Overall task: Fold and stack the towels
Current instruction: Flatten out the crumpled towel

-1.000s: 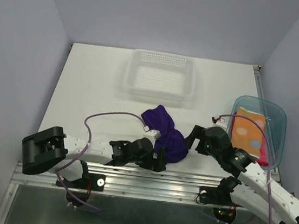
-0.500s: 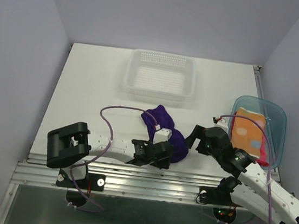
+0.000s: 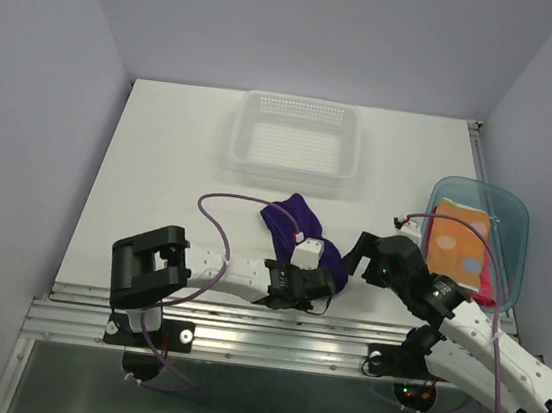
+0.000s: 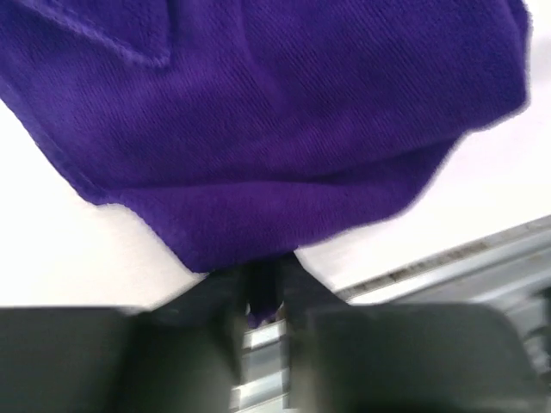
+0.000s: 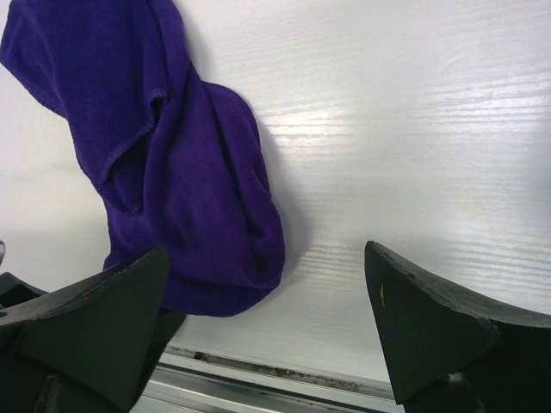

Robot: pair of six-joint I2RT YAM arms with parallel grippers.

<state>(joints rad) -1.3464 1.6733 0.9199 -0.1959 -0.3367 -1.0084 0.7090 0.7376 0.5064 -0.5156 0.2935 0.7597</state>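
The dark purple towel lies crumpled near the table's front edge; the left wrist view shows the same towel filling the upper frame. My left gripper is shut on the towel's near edge, and a fold of purple cloth is pinched between the jaws of this gripper. My right gripper stands open just right of the heap, its fingers apart over bare table beside the towel. The orange polka-dot towel lies folded in the teal tray, with a strip of the pink towel showing under it.
A white perforated basket stands at the back centre. The translucent teal tray sits at the right edge. A metal rail runs along the table's near edge, just below both grippers. Grey walls close in on both sides.
My left arm has slid right along the front edge and its gripper has closed on the purple towel's near edge. The right arm has not moved.
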